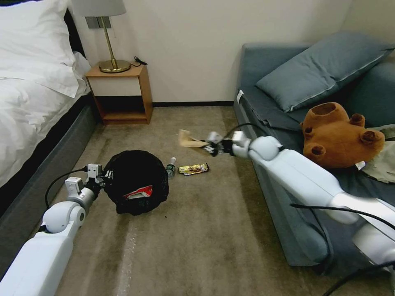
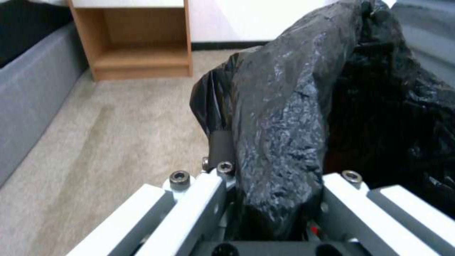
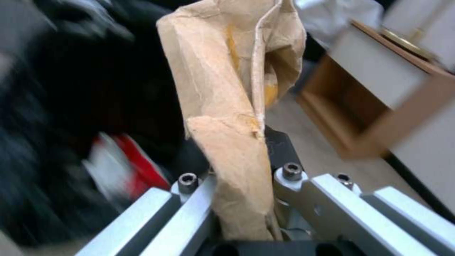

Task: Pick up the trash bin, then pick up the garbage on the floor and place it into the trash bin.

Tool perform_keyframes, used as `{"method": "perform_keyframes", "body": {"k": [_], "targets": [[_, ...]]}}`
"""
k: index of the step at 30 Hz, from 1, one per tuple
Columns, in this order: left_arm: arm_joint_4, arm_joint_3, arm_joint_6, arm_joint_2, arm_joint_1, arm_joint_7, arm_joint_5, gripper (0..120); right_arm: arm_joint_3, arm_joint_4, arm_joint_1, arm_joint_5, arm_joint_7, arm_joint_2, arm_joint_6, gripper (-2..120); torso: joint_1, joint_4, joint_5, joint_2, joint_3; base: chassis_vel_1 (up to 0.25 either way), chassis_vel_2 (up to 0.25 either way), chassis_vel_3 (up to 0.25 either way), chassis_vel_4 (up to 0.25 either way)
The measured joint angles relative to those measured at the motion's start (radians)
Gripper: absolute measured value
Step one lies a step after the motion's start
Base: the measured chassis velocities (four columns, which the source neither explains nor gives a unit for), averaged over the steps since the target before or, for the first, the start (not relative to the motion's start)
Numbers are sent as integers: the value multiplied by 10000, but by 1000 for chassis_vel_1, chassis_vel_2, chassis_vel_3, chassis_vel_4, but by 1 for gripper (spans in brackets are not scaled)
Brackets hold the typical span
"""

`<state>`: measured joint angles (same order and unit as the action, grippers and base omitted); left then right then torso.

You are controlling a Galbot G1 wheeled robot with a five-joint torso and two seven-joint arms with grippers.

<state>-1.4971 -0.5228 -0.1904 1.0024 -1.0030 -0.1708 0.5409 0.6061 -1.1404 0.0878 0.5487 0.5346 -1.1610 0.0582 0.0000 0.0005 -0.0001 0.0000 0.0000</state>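
Left gripper (image 1: 100, 176): clamped on the bag-covered rim of the trash bin (image 1: 135, 181), on the bed side of it; in the left wrist view the black liner (image 2: 284, 117) was bunched between the jaws.
Trash bin: held tilted, mouth turned up toward the head camera, white shell hidden under the glossy black liner; whether it touched the carpet could not be told.
Red-and-white packet (image 1: 138, 192): already inside the bin, low against the liner.
Clear bottle (image 1: 170, 167): on the carpet just beside the bin, on its sofa side, green label showing.
Gold-brown wrapper (image 1: 194, 168): flat on the carpet, beyond the bottle from the bin.
Brown paper bag (image 1: 190, 139): crumpled and creased, off the floor, farther from the bin than the wrapper.
Right gripper (image 1: 210, 144): closed on one end of the paper bag; the right wrist view showed the bag (image 3: 237, 106) standing up from between the jaws, with the bin's dark mouth behind it.
Step in hand: judged to be carrying the second item to the bin.
Next move calls for: bringing the bag over the bin's open mouth, clear of the rim, before letting go; the light paper could catch on the liner's edge.
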Motion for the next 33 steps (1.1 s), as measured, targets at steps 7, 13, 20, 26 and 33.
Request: {"method": "perform_keyframes", "body": {"k": [7, 13, 20, 26, 33], "targets": [[330, 186, 43, 232, 372, 51, 16, 4, 581, 383, -181, 454, -402, -1349, -38, 0, 0, -3, -2, 0, 0, 0, 0, 0, 0], [535, 223, 83, 350, 467, -18, 3, 4, 843, 989, -84, 411, -600, -2021, -37, 0, 1, -6, -3, 0, 0, 0, 0, 0, 0], [611, 129, 143, 238, 417, -202, 41, 4, 1056, 1187, 695, 144, -1418, -2407, 26, 7, 1, -6, 0, 0, 0, 0, 0, 0, 0], [638, 59, 171, 215, 338, -275, 66, 4, 1067, 1278, 903, 66, -1789, -2674, 39, 26, 0, -4, -1, 0, 0, 0, 0, 0, 0], [464, 5, 178, 265, 220, -283, 43, 4, 1119, 1114, 978, 197, -2340, -2733, 3, 55, 0, -6, 0, 0, 0, 0, 0, 0, 0]]}}
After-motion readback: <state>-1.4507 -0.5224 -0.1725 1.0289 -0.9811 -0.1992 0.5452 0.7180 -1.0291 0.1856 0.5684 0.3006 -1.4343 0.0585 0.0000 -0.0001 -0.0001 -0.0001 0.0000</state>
